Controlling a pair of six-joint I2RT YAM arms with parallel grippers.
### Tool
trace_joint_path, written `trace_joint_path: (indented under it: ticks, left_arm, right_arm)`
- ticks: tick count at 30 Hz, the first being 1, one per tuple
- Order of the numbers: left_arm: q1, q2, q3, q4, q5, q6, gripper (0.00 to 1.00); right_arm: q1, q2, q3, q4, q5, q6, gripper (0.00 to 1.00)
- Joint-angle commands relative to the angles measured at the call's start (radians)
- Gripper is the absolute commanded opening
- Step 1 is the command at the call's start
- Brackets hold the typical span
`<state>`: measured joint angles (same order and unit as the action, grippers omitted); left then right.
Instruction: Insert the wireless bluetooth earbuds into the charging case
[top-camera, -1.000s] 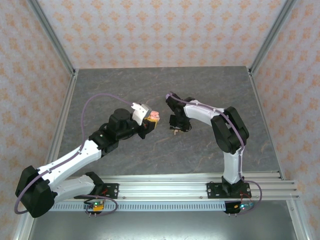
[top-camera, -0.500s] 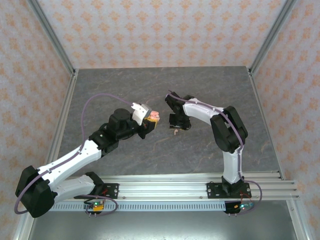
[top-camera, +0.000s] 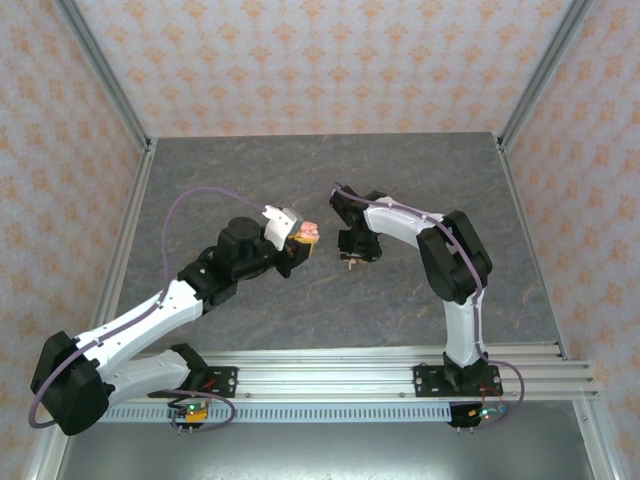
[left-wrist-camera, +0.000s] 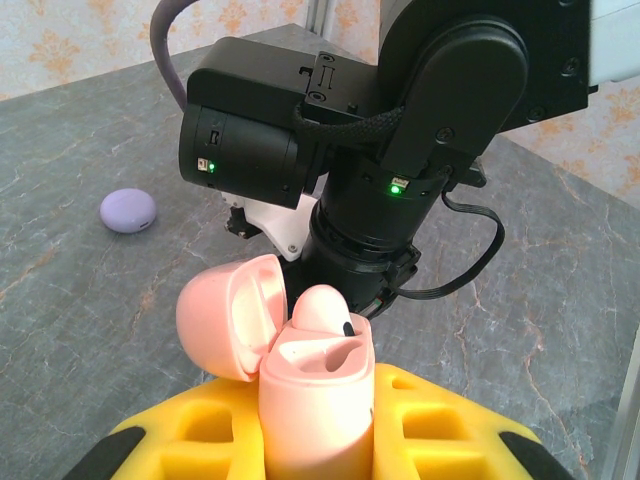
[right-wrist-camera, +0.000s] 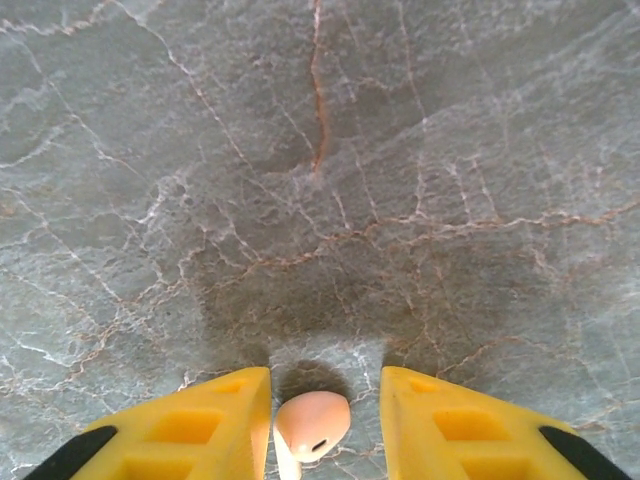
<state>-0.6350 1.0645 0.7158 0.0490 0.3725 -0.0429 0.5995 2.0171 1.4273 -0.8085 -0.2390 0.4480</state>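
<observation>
1. Left claw (left-wrist-camera: 318, 432) — clamped shut on the pink charging case (left-wrist-camera: 315, 395). Its lid (left-wrist-camera: 228, 318) is hinged open toward frame left. A seated pink earbud (left-wrist-camera: 322, 305) appears to fill one socket, and the nearer socket looks empty.
2. Right claw (right-wrist-camera: 326, 385) — fingers part-way open over the table (right-wrist-camera: 320, 150), astride the loose pink earbud (right-wrist-camera: 312, 424). The earbud sits just beside the frame-left finger with a gap to the other, so it is apparently not gripped.
3. Loose earbud axis: bulb toward frame top, stem toward the bottom edge, parallel to the fingers.
4. Top view: the case lies just left of the right claw and slightly higher in the frame.
</observation>
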Motion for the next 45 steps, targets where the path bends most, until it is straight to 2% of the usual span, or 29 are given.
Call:
trace_joint_path:
  ticks: [1, 14, 23, 35, 45]
  left_arm:
    - [-0.002, -0.011, 0.01, -0.005, -0.022, 0.025, 0.08]
    - [-0.003, -0.012, 0.008, -0.004, -0.021, 0.024, 0.08]
    - [-0.003, 0.014, 0.0, 0.005, -0.038, 0.003, 0.08]
    - [-0.002, 0.178, -0.002, 0.052, -0.063, -0.06, 0.07]
    - [-0.002, 0.297, -0.029, 0.237, 0.019, -0.139, 0.07]
  right_arm:
    - [0.006, 0.027, 0.021, -0.024, -0.016, -0.008, 0.33]
    - [0.008, 0.028, 0.018, -0.033, -0.019, -0.012, 0.23]
    - [-0.004, -0.046, -0.01, 0.0, 0.018, -0.021, 0.22]
    - [-0.111, -0.28, -0.233, 0.228, -0.08, 0.026, 0.22]
    - [-0.125, -0.451, -0.287, 0.329, -0.146, 0.037, 0.21]
